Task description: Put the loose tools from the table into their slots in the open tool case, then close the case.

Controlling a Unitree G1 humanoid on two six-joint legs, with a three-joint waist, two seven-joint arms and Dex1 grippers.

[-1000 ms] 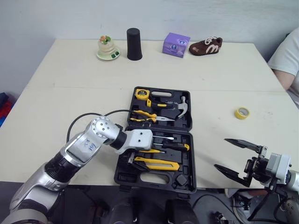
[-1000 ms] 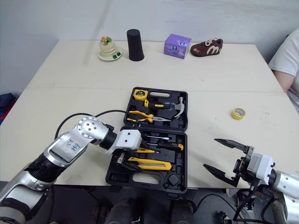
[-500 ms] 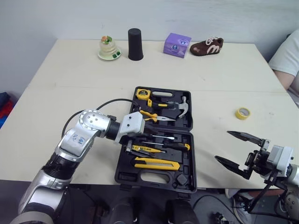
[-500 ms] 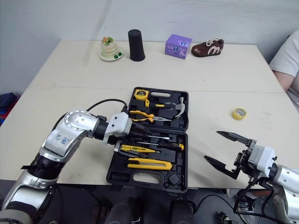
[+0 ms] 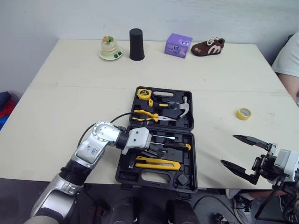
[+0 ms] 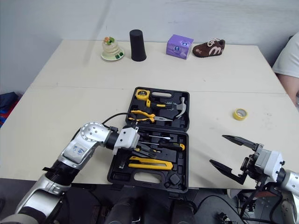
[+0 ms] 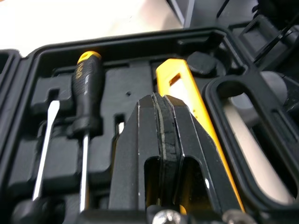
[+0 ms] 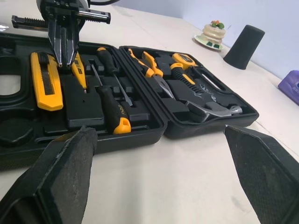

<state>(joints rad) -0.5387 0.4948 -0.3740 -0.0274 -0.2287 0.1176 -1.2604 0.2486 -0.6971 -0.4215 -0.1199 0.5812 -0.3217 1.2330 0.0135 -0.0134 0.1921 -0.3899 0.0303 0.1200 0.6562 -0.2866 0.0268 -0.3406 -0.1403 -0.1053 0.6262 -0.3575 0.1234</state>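
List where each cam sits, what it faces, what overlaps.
Left eye, right eye: head stereo pair, looking forward and down at the open tool case; both arms show, left gripper over it, right gripper beside it.
Left wrist: looks along its own shut fingers into the case at the utility knife.
Right wrist: looks between its own open fingers across the case toward the left gripper.
Shared: all see the case.

1. The black tool case (image 5: pixel 191 161) lies open and flat near the tabletop's (image 5: pixel 70 107) front edge.
2. Its far half holds a yellow tape measure (image 5: pixel 142 93), pliers (image 5: pixel 148 115) and a hammer (image 5: pixel 180 106).
3. Its near half holds a screwdriver (image 5: pixel 175 145) and a yellow utility knife (image 5: pixel 159 163).
4. A yellow tape roll (image 5: pixel 242 113) lies loose, well right of the case.
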